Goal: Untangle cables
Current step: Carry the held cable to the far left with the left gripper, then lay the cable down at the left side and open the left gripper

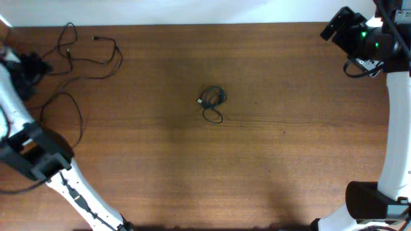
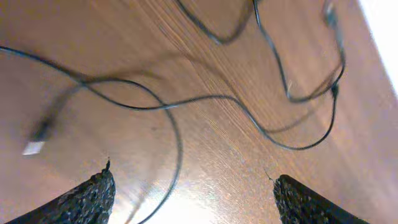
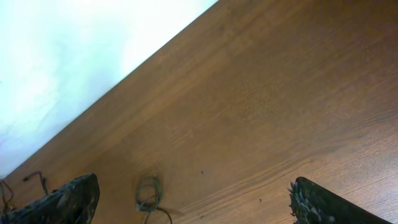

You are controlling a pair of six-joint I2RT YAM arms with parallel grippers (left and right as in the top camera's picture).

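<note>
black loose cables (image 2: 214, 97) lie spread under your left gripper (image 2: 193, 198), jaws apart, empty; right gripper (image 3: 193, 200) also open and empty, but high over bare table. next, probably work the centre knot (image 1: 212, 102) apart.

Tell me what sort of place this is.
Likely a robot lab workbench rather than a home or office: a bare wooden table, a white robot arm at each side, the left arm and the right arm, and thin black cables lying on the wood.
</note>
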